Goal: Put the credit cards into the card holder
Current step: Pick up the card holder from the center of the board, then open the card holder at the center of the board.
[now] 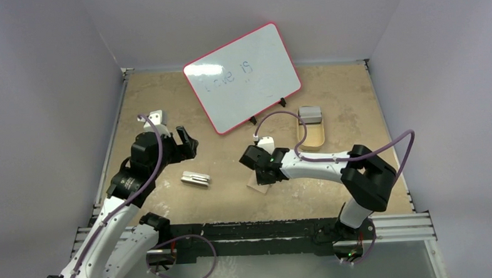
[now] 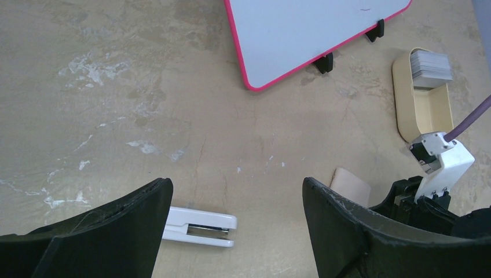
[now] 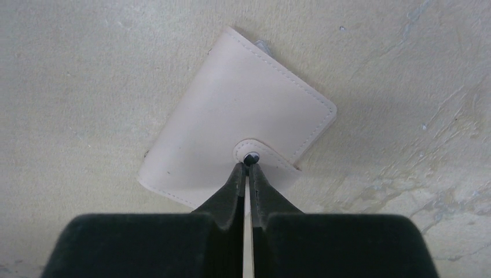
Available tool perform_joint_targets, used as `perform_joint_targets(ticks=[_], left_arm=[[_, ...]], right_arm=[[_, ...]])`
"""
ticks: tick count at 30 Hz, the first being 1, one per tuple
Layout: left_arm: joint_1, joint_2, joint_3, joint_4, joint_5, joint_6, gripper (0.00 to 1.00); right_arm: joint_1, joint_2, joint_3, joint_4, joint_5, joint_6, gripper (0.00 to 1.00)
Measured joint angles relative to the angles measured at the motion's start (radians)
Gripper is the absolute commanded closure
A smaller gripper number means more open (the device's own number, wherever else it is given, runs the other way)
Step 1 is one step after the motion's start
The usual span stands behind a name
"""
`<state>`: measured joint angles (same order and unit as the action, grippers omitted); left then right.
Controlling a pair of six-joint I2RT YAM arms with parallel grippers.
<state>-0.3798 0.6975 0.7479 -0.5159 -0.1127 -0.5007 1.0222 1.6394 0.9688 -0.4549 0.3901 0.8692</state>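
Note:
The card holder [image 3: 243,110] is a pale beige wallet lying closed and flat on the table, its snap tab fastened; it also shows in the top view [image 1: 258,183] and the left wrist view [image 2: 350,182]. My right gripper [image 3: 247,165] is shut directly over it, fingertips together at the snap button, gripping nothing that I can see. It hangs above the wallet in the top view [image 1: 260,166]. The credit cards [image 1: 309,115] form a grey stack [image 2: 429,65] at the far end of a tan oval tray. My left gripper [image 2: 237,182] is open and empty, raised at the left [image 1: 187,141].
A tan oval tray [image 1: 312,139] lies right of centre, its rim [image 2: 399,98] in the left wrist view. A white stapler [image 1: 196,179] lies between the arms [image 2: 200,225]. A red-framed whiteboard [image 1: 242,76] stands propped at the back.

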Motion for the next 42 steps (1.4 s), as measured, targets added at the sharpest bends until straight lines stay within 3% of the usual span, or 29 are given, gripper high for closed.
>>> perform_joint_targets(ticks=[8, 15, 19, 26, 31, 35, 40, 42], left_arm=[[0.000, 0.047, 0.000, 0.000, 0.001, -0.003, 0.24], [0.000, 0.123, 0.000, 0.003, 0.062, -0.024, 0.32], [0.000, 0.167, -0.008, 0.055, 0.187, -0.085, 0.30], [0.002, 0.206, -0.141, 0.388, 0.537, -0.307, 0.20], [0.002, 0.219, -0.163, 0.529, 0.632, -0.391, 0.21], [0.000, 0.248, -0.166, 0.591, 0.653, -0.416, 0.38], [-0.009, 0.300, -0.181, 0.631, 0.656, -0.443, 0.70], [-0.010, 0.317, -0.188, 0.644, 0.657, -0.454, 0.90]], right_arm=[[-0.002, -0.069, -0.047, 0.098, 0.021, -0.051, 1.00], [-0.002, -0.309, -0.126, 0.269, -0.001, -0.117, 1.00], [-0.002, -0.403, -0.157, 0.400, -0.018, -0.163, 1.00], [-0.002, -0.471, -0.192, 0.538, -0.044, -0.262, 1.00], [-0.002, -0.485, -0.192, 0.585, -0.071, -0.303, 1.00], [-0.002, -0.492, -0.192, 0.608, -0.096, -0.319, 1.00], [-0.002, -0.497, -0.192, 0.628, -0.105, -0.331, 1.00], [-0.002, -0.497, -0.192, 0.628, -0.105, -0.332, 1.00]])
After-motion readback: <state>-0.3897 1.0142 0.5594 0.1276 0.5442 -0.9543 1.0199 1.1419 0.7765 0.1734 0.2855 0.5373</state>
